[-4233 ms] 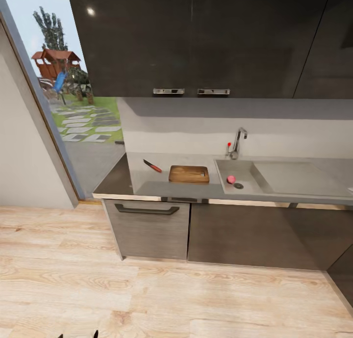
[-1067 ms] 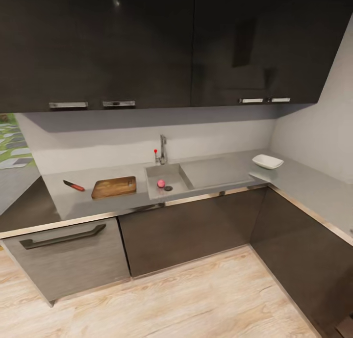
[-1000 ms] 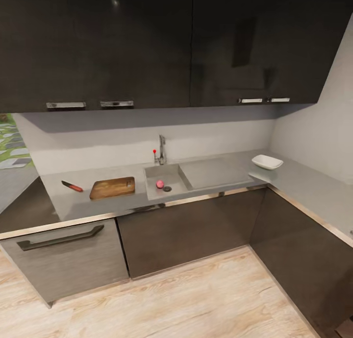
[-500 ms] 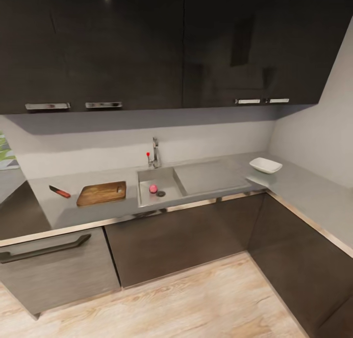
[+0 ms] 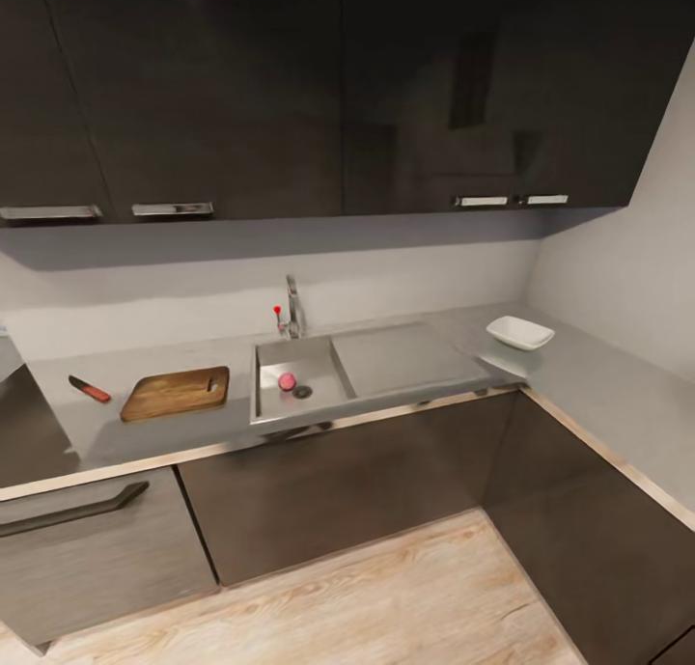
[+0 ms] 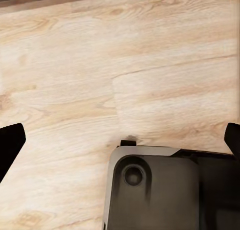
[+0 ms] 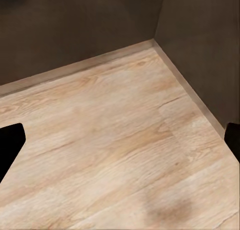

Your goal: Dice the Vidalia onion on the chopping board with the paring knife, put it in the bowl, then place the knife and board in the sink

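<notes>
Approach stage. Onion (image 5: 287, 381) sits in sink (image 5: 275, 410) beside drain, 3 o'clock of board (image 5: 176, 393); knife (image 5: 89, 389) at board's 9 o'clock, bowl (image 5: 519, 332) far along bench (image 5: 405, 356). Both jaws spread wide over floor (image 6: 150, 64), empty (nothing within reach yet).

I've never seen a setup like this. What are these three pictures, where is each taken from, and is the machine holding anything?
They are simulator renders from a wheeled two-armed robot. The big picture is its head camera, facing a kitchen: a paring knife and chopping board lie on the countertop, an onion sits in the sink, and a white bowl stands farther right. The other two come from cameras at each wrist, looking down at the wooden floor. The dark tips at their edges are the fingers of the left end effector and right end effector, spread apart and holding nothing.
</notes>
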Controlling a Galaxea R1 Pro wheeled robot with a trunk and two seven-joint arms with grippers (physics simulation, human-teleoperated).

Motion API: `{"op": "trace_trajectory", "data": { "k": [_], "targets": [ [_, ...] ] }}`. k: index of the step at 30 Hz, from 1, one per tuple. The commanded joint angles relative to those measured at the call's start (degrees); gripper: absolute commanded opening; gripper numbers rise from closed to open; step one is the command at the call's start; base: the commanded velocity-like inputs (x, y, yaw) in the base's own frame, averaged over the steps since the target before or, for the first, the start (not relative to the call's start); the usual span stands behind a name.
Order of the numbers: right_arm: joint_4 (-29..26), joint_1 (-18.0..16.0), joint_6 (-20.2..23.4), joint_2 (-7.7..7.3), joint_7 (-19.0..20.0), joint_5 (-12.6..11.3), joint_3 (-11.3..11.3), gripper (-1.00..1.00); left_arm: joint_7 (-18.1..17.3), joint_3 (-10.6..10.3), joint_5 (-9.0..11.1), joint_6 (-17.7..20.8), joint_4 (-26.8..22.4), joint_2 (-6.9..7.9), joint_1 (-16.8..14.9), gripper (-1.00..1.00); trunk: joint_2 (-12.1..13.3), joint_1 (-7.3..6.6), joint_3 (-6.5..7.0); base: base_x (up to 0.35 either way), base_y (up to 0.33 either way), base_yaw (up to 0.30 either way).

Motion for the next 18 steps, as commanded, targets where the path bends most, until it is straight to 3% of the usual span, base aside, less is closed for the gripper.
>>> {"op": "trace_trajectory", "data": {
  "k": [1, 6, 9, 10, 12, 15, 18],
  "targets": [
    [-0.68, -0.02, -0.04, -0.04, -0.05, -0.53, 0.13, 1.0, 0.0, 0.08, 0.04, -0.09, -0.06, -0.04, 0.0, 1.0, -0.11, 0.05, -0.1, 0.097, -0.106, 0.0],
    [-10.2, -1.41, 4.81, -0.1, -4.59, -0.36, 0.12, 1.0, 0.0, 0.07, 0.04, -0.09, 0.01, -0.05, -0.02, 1.0, -0.11, 0.05, -0.1, 0.032, -0.041, 0.0],
    [-19.9, -2.36, 12.09, -0.33, -9.85, -0.37, 0.11, 1.0, 0.0, 0.08, 0.04, -0.09, 0.39, -0.07, -0.02, 1.0, -0.11, 0.05, -0.1, 0.006, -0.008, 0.0],
    [-27.05, -2.66, 17.79, -0.42, -12.25, -0.33, 0.1, 1.0, 0.0, 0.09, 0.04, -0.12, 0.56, -0.09, -0.01, 1.0, -0.11, 0.05, -0.1, 0.002, -0.003, 0.0],
    [-35.59, -3.38, 25.09, -0.67, -14.04, -0.33, 0.01, 1.0, 0.0, 0.07, 0.04, -0.12, 0.66, -0.08, 0.0, 1.0, -0.11, 0.05, -0.1, 0.001, -0.001, 0.0],
    [-40.39, -7.2, 30.08, -1.56, -15.28, -0.31, -0.13, 1.0, 0.0, 0.04, 0.04, -0.15, 0.71, -0.1, 0.01, 1.0, -0.11, 0.05, -0.1, 0.0, 0.0, 0.0],
    [-42.17, -14.06, 38.56, -3.79, -16.7, -0.39, -0.87, 1.0, 0.0, 0.02, 0.04, -0.17, 0.8, -0.11, 0.0, 1.0, -0.11, 0.05, -0.1, 0.0, 0.0, 0.0]
  ]
}}
